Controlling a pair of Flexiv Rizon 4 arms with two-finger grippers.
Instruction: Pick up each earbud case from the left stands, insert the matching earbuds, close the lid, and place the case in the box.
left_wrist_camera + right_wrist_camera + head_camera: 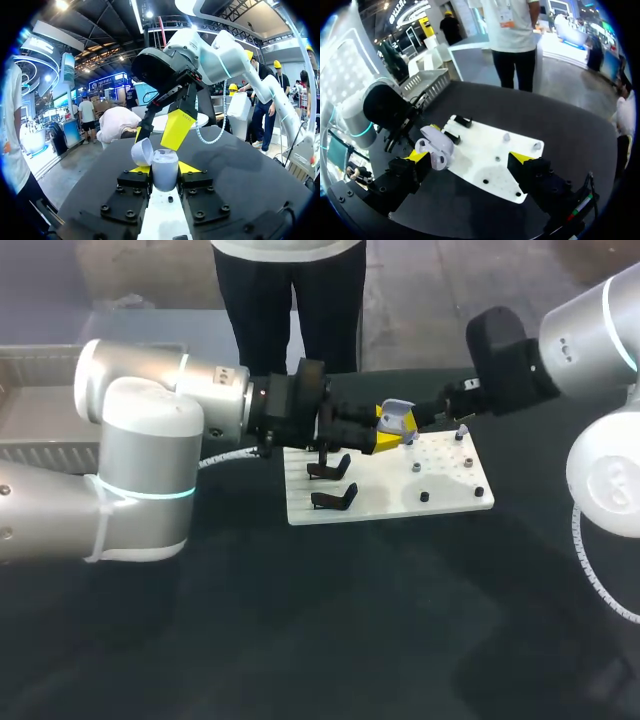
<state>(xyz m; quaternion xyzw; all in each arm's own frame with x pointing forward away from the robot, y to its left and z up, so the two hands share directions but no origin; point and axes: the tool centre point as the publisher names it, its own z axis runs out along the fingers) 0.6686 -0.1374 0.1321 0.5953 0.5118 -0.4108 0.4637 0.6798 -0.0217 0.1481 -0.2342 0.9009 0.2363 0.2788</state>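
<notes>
A pale lavender earbud case [397,412] hangs above the white board's [390,502] far edge, its lid [142,151] swung open. My left gripper [385,435] is shut on the case [165,172], both yellow tips pressed to its sides. My right gripper [425,420] stands open at the case's mouth; in the left wrist view the right gripper [157,135] has its fingers [177,127] just above the case. In the right wrist view the case [437,147] sits by one finger of the wide-open right gripper [470,160]. Two black stands [330,468] [335,500] on the board are bare.
Small earbuds and pegs [416,467] [467,462] dot the board's right half, two of them [506,136] [536,146] pale in the right wrist view. A grey box [40,390] lies at the table's far left. Dark tabletop [350,620] stretches in front.
</notes>
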